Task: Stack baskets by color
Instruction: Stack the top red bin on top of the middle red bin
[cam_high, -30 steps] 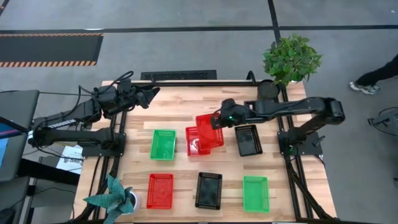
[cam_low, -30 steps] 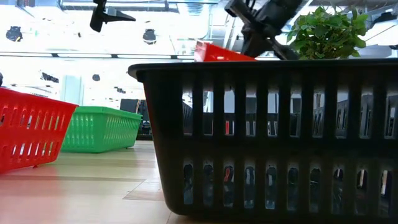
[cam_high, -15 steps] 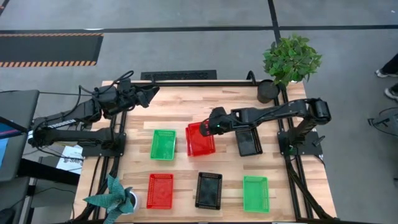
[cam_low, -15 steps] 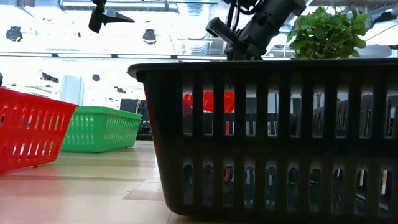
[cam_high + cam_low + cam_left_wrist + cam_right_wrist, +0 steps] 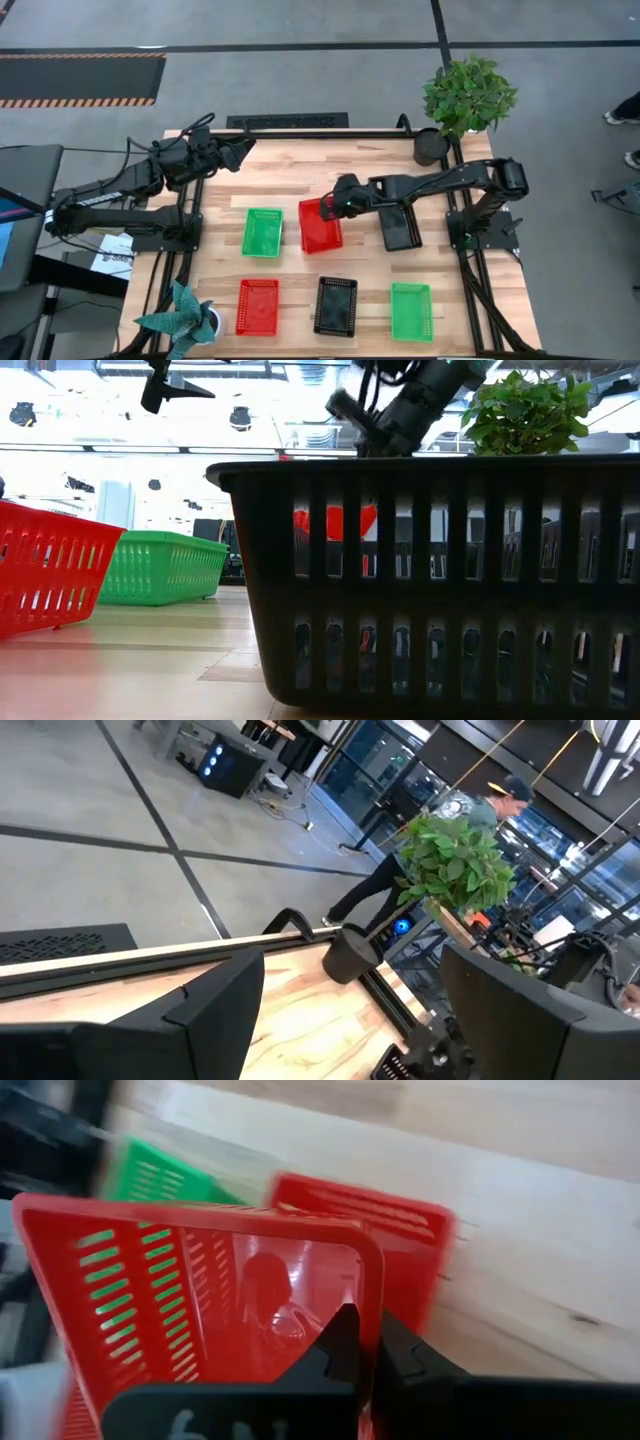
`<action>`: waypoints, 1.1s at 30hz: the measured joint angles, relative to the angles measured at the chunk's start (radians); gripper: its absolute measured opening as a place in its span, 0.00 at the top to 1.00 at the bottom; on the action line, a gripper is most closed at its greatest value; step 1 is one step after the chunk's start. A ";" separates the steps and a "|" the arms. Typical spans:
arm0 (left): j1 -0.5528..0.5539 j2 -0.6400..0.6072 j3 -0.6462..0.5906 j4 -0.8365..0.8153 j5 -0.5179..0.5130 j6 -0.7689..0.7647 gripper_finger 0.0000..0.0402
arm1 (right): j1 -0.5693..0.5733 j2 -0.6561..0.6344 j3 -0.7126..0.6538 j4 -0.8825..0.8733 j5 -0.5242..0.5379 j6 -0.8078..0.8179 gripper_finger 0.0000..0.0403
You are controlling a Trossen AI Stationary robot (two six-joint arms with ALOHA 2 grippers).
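My right gripper is shut on a red basket at the table's middle. That basket is held above a second red basket, and in the high view the two show as one shape. A green basket sits to its left and a black basket to its right. Along the near edge stand a red basket, a black basket and a green basket. My left gripper hangs open above the far left corner, touching nothing. My right gripper pinches the upper red basket's rim at its far end, near the right corner. One finger is on the inner side of the wall and the other on the outer. The fingers slant down from the far right. The basket is still held above the red basket beneath.
A potted plant in a round black pot stands at the far right corner. A small plant is at the near left corner. The near black basket fills the low view. A person stands beyond the table.
My right gripper has come down and toward the table's left with the red basket. That basket was tilted and offset above the other red one. It now hangs over it, still tilted.
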 joint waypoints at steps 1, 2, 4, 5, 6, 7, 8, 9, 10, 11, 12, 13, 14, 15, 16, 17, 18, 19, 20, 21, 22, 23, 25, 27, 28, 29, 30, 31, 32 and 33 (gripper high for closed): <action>0.000 0.000 0.000 0.000 -0.002 -0.003 0.28 | 0.000 0.001 -0.003 -0.009 -0.003 0.001 0.95; 0.000 0.000 0.000 0.000 -0.003 -0.003 0.28 | 0.001 0.006 -0.001 0.011 -0.005 0.001 0.95; 0.000 0.000 0.000 -0.002 -0.003 -0.004 0.28 | 0.005 0.018 0.004 0.027 -0.023 0.001 0.95; 0.000 0.000 0.000 -0.002 -0.003 -0.005 0.28 | 0.005 0.019 0.002 0.014 -0.025 0.001 0.95; 0.000 0.000 0.000 -0.001 -0.003 -0.006 0.28 | 0.004 0.019 -0.001 0.003 -0.025 0.000 0.96; 0.000 0.000 0.000 -0.002 -0.003 -0.006 0.28 | 0.005 0.019 -0.001 0.010 -0.024 0.000 0.96; 0.000 0.000 0.000 -0.002 -0.003 -0.006 0.28 | 0.005 0.019 0.000 0.013 -0.023 0.001 0.96; 0.000 0.000 0.000 -0.002 -0.004 -0.010 0.28 | 0.005 0.015 0.002 0.007 -0.019 -0.003 0.96; 0.000 0.000 0.000 -0.001 -0.004 -0.012 0.28 | 0.004 0.010 0.002 -0.002 -0.017 -0.006 0.96; 0.000 0.000 0.000 -0.001 -0.004 -0.013 0.28 | 0.000 0.007 0.002 -0.002 -0.015 -0.010 0.96; 0.000 0.000 0.000 -0.001 -0.004 -0.013 0.28 | -0.003 0.007 0.002 0.002 -0.014 -0.017 0.95; 0.000 0.000 0.000 -0.001 -0.004 -0.013 0.28 | -0.004 0.007 0.002 -0.002 -0.019 -0.022 0.95; 0.000 0.000 0.000 -0.001 -0.004 -0.013 0.28 | -0.004 0.007 0.002 -0.011 -0.024 -0.022 0.94; 0.000 0.000 0.000 -0.001 -0.004 -0.013 0.28 | -0.004 0.007 0.002 -0.013 -0.029 -0.022 0.94; 0.000 0.000 0.000 -0.001 -0.004 -0.014 0.28 | -0.004 0.011 0.002 -0.012 -0.035 -0.024 0.94; 0.000 0.000 0.000 -0.001 -0.004 -0.014 0.28 | -0.004 0.015 0.002 -0.010 -0.043 -0.025 0.93; 0.000 0.000 0.000 -0.001 -0.004 -0.014 0.28 | -0.004 0.019 0.001 -0.016 -0.048 -0.026 0.93; 0.000 0.000 0.000 -0.001 -0.004 -0.014 0.28 | -0.003 0.019 0.001 -0.025 -0.049 -0.026 0.94; 0.000 0.000 0.000 -0.001 -0.005 -0.014 0.28 | -0.003 0.019 0.000 -0.027 -0.051 -0.026 0.94; 0.000 0.000 0.000 -0.001 -0.005 -0.014 0.28 | -0.003 0.019 0.001 -0.025 -0.051 -0.028 0.94; 0.000 0.000 0.000 -0.001 -0.005 -0.014 0.28 | -0.004 0.019 0.001 -0.028 -0.050 -0.030 0.93; 0.000 0.000 0.000 -0.001 -0.005 -0.014 0.28 | -0.004 0.019 0.001 -0.036 -0.050 -0.033 0.93; 0.000 0.000 0.000 -0.001 -0.008 -0.013 0.28 | -0.011 0.019 0.001 -0.038 -0.050 -0.042 0.92; 0.000 0.000 0.000 -0.001 -0.015 -0.013 0.28 | -0.017 0.019 0.001 -0.036 -0.050 -0.059 0.90; 0.000 0.000 0.000 -0.001 -0.016 -0.012 0.28 | -0.018 0.019 0.001 -0.038 -0.050 -0.060 0.90; 0.000 0.000 0.000 -0.001 -0.017 -0.012 0.28 | -0.021 0.019 0.001 -0.039 -0.050 -0.061 0.89; 0.000 0.000 0.000 -0.001 -0.017 -0.012 0.28 | -0.022 0.019 0.001 -0.038 -0.050 -0.065 0.88; 0.000 0.000 0.000 -0.001 -0.017 -0.012 0.28 | -0.023 0.019 0.001 -0.037 -0.050 -0.076 0.87; 0.000 0.000 0.000 -0.001 -0.017 -0.011 0.28 | -0.023 0.019 0.001 -0.036 -0.051 -0.083 0.86; 0.000 0.000 0.000 -0.001 -0.017 -0.011 0.28 | -0.023 0.019 0.001 -0.037 -0.051 -0.086 0.85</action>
